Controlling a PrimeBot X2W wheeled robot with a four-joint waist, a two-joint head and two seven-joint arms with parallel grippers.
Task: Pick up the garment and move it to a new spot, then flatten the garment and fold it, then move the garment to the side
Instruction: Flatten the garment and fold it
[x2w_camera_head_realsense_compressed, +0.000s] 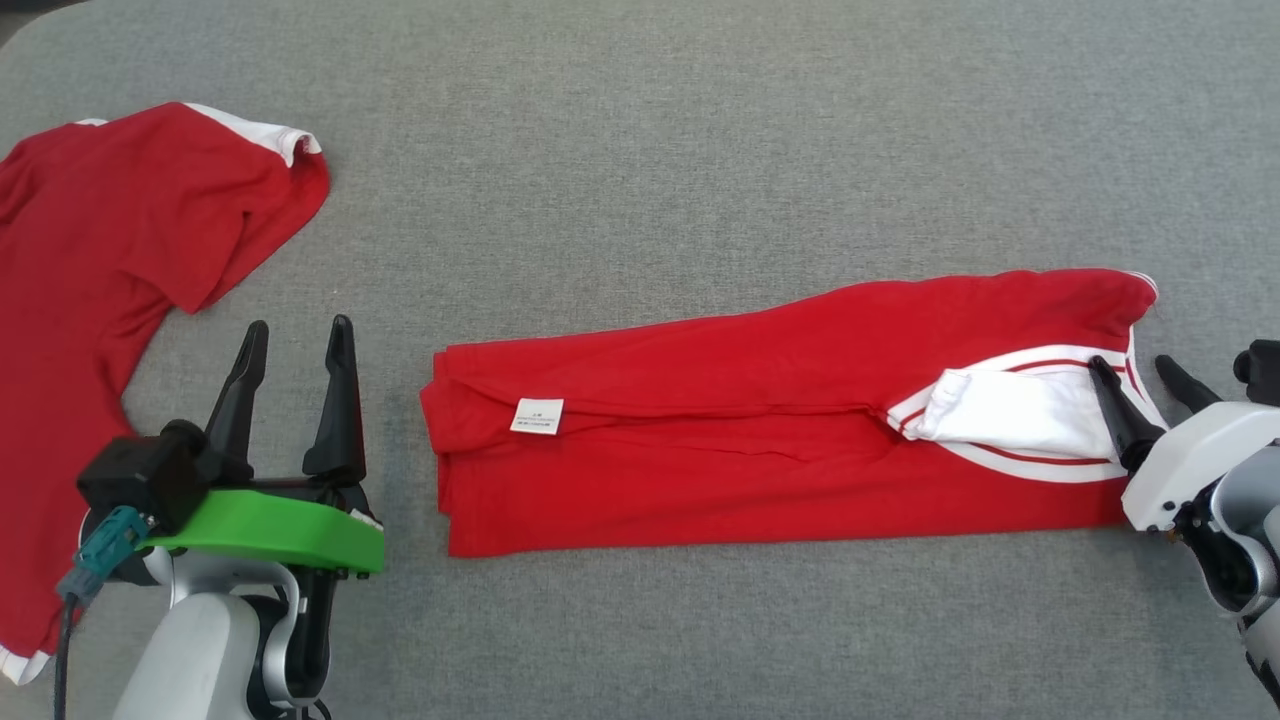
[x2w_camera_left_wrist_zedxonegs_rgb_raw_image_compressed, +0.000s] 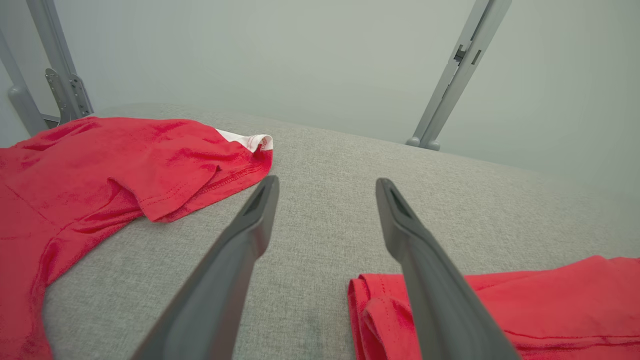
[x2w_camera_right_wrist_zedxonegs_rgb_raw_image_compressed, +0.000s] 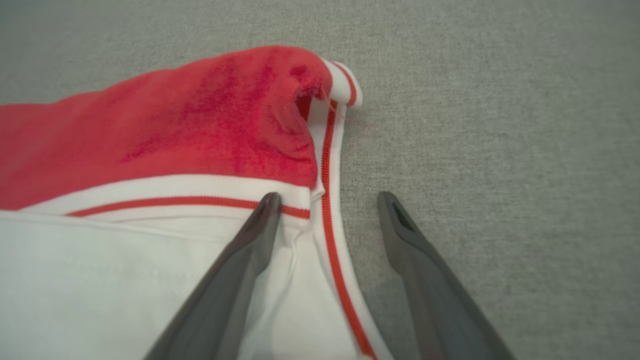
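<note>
Although both pairs of fingers (x2w_camera_left_wrist_zedxonegs_rgb_raw_image_compressed: 240, 260) were spread with nothing pinched, the folded garment (x2w_camera_head_realsense_compressed: 780, 450), laid from the table's (x2w_camera_head_realsense_compressed: 640, 150) centre toward 3 o'clock, could be undone: its white trim (x2w_camera_head_realsense_compressed: 1020, 415), overlapped by one finger of the right gripper (x2w_camera_head_realsense_compressed: 1130, 362), might be snagged in a careless lift; the left gripper (x2w_camera_head_realsense_compressed: 300, 323) was held clear at 8 o'clock.

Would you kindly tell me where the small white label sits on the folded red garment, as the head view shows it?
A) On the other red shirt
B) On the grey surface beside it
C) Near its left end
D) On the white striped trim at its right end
C: the white label lies on the red cloth of the folded garment close to its left end, far from the white striped trim at the right end.
</note>
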